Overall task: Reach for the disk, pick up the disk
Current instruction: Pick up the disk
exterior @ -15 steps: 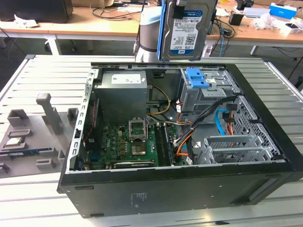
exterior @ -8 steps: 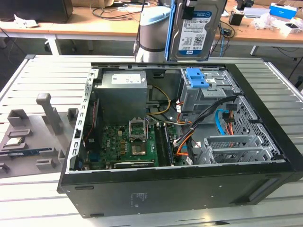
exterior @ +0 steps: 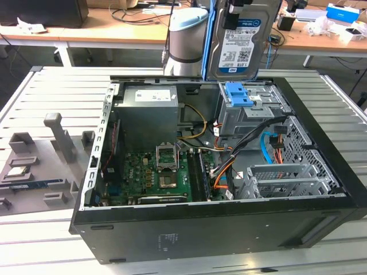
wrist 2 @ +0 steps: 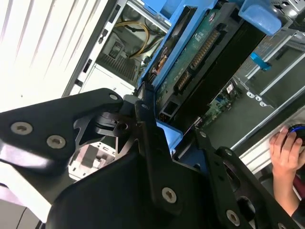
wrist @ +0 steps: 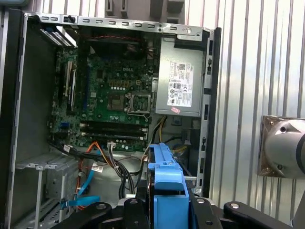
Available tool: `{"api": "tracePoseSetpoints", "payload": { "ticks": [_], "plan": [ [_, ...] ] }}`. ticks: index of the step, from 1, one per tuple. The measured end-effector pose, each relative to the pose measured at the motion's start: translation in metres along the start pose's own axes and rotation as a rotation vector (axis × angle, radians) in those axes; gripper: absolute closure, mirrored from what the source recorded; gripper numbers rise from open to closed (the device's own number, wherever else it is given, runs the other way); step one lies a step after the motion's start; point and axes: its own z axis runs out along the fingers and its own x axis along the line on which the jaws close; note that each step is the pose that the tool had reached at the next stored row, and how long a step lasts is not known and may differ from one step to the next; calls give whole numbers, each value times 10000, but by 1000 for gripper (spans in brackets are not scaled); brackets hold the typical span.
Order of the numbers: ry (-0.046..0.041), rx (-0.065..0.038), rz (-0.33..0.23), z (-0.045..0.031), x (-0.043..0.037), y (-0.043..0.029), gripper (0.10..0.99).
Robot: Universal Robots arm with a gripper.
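Note:
The disk [exterior: 242,41], silver with a white-and-blue label and a blue frame along its edge, hangs upright above the back of the open computer case [exterior: 172,235]. My gripper [exterior: 236,7] is shut on its top end. In the second wrist view my gripper [wrist 2: 171,133] has its black fingers [wrist 2: 145,126] clamped on both sides of the disk [wrist 2: 200,52], whose green circuit board and blue frame show. In the first wrist view my gripper [wrist: 167,207] holds the disk [wrist: 167,183] edge-on above the case interior.
Inside the case lie the motherboard [exterior: 155,172], a grey power supply [exterior: 148,112], cables and a bare blue bracket [exterior: 239,94] on the drive bay. Grey fixtures [exterior: 54,137] stand on the slatted table at the exterior view's left. A person's hand [wrist 2: 286,152] is near the case.

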Motion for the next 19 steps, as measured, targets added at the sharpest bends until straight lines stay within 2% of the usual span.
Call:
{"api": "tracePoseSetpoints", "payload": {
  "ticks": [6, 14, 19],
  "plan": [
    [1, 0, 0, -1, 157, 12, 718],
    [0, 0, 0, -2, 295, 23, 718],
    [1, 0, 0, -3, 424, 34, 718]
  ]
}}
